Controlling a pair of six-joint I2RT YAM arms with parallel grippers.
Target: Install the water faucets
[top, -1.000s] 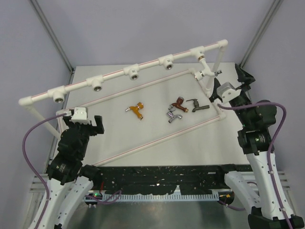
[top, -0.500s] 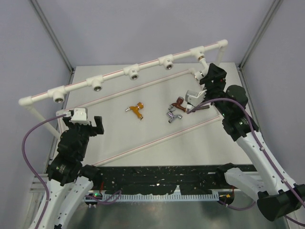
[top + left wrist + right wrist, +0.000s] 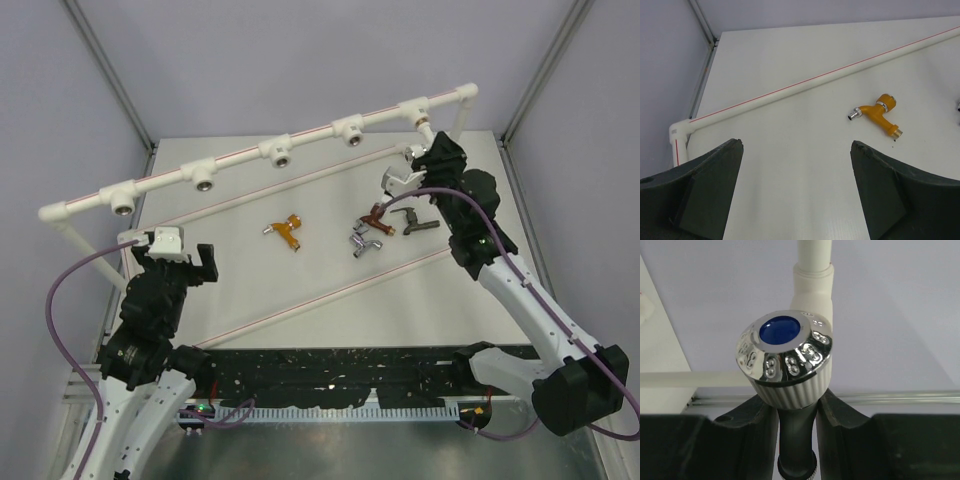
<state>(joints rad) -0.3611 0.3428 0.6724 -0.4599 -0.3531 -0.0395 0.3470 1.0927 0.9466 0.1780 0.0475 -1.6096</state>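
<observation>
Right gripper (image 3: pixel 796 402) is clamped on the white tap (image 3: pixel 785 352), its fingers pressing the dark stem below the ribbed collar under the chrome, blue-capped knob, at the far right end of the frame (image 3: pixel 240 157). Left gripper (image 3: pixel 796 147) stands wide open and empty. The orange tap (image 3: pixel 877 114) lies on the table (image 3: pixel 300 290) ahead of it, towards its right finger. The copper tap (image 3: pixel 374 213), chrome tap (image 3: pixel 362 243) and dark tap (image 3: pixel 414 221) lie clustered near the right gripper.

Right gripper (image 3: pixel 418 165) blocks the white faucet (image 3: pixel 785 357) from above at the worktop's far right corner, spout hidden. The left wrist view's edge clips another faucet (image 3: pixel 958 104).
</observation>
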